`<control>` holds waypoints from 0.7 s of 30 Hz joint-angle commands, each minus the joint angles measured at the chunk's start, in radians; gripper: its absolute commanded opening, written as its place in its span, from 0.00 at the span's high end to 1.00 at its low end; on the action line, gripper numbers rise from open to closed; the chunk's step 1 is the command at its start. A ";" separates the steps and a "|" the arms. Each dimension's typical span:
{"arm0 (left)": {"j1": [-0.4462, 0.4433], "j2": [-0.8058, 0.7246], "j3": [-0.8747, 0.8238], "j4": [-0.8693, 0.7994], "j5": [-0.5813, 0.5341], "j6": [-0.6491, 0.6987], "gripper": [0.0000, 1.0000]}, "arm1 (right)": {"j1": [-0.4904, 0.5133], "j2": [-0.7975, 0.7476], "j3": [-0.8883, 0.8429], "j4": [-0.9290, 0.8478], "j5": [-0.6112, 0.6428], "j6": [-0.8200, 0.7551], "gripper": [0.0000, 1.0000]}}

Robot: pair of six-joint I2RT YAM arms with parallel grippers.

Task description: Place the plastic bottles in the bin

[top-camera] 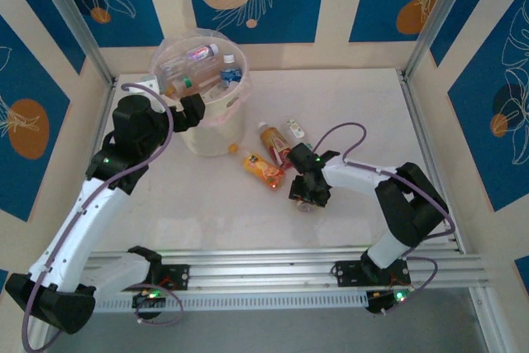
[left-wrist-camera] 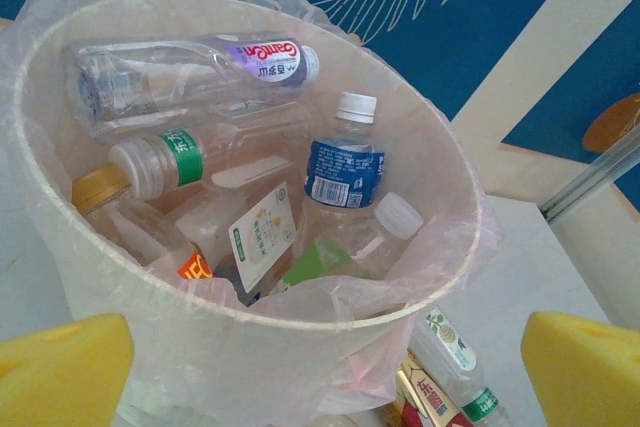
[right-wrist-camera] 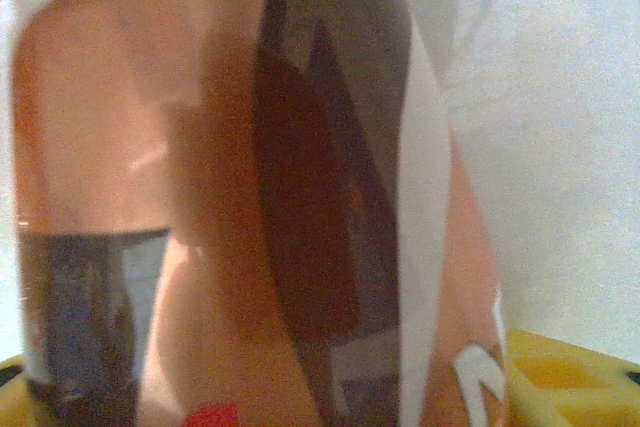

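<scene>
- Your left gripper [left-wrist-camera: 322, 375] hangs just in front of the near rim of the bin [left-wrist-camera: 440, 162]. Its yellow fingertips [left-wrist-camera: 62, 369] stand wide apart and they hold nothing.
- Inside the bin many plastic bottles [left-wrist-camera: 262, 237] lie mixed together. A blue-label bottle [left-wrist-camera: 345, 165] with a white cap stands nearly upright. A green-label bottle [left-wrist-camera: 170, 155] lies on its side. A long clear bottle [left-wrist-camera: 190, 72] lies across the far part.
- A translucent pinkish bag [left-wrist-camera: 60, 17] lines the bin and folds over its rim.
- From the top camera, the bin stands at the far left of the table [top-camera: 364, 113]. Three more bottles lie near one another on the table to its right: an orange-label bottle [top-camera: 263, 169], a red-label bottle [top-camera: 273, 142] and a small white-label bottle [top-camera: 295, 130].
- Your right gripper [top-camera: 307, 197] is low over the table, just to the right of the orange-label bottle.
- In the right wrist camera, a bottle with an orange and dark label [right-wrist-camera: 250, 197] sits very close, between the yellow pads [right-wrist-camera: 570, 377]. You cannot tell from here if the jaws press on it or only stand around it.
</scene>
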 commanded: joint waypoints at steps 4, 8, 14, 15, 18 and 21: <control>-0.004 -0.002 0.044 0.000 0.021 -0.028 0.00 | 0.006 -0.082 -0.013 -0.058 0.071 -0.020 0.46; -0.003 0.001 0.049 0.001 0.038 -0.036 0.00 | 0.018 -0.186 -0.033 -0.072 0.128 -0.048 0.47; -0.008 0.031 0.063 0.027 0.114 -0.046 0.01 | 0.055 -0.395 -0.066 -0.045 0.204 -0.128 0.48; -0.009 0.039 0.069 0.031 0.129 -0.049 0.01 | 0.065 -0.429 -0.070 -0.030 0.211 -0.148 0.48; -0.040 0.074 0.090 0.044 0.148 -0.055 0.00 | 0.093 -0.538 -0.085 0.035 0.235 -0.216 0.48; -0.101 0.129 0.132 0.049 0.159 -0.039 0.00 | 0.110 -0.618 -0.103 0.120 0.239 -0.290 0.48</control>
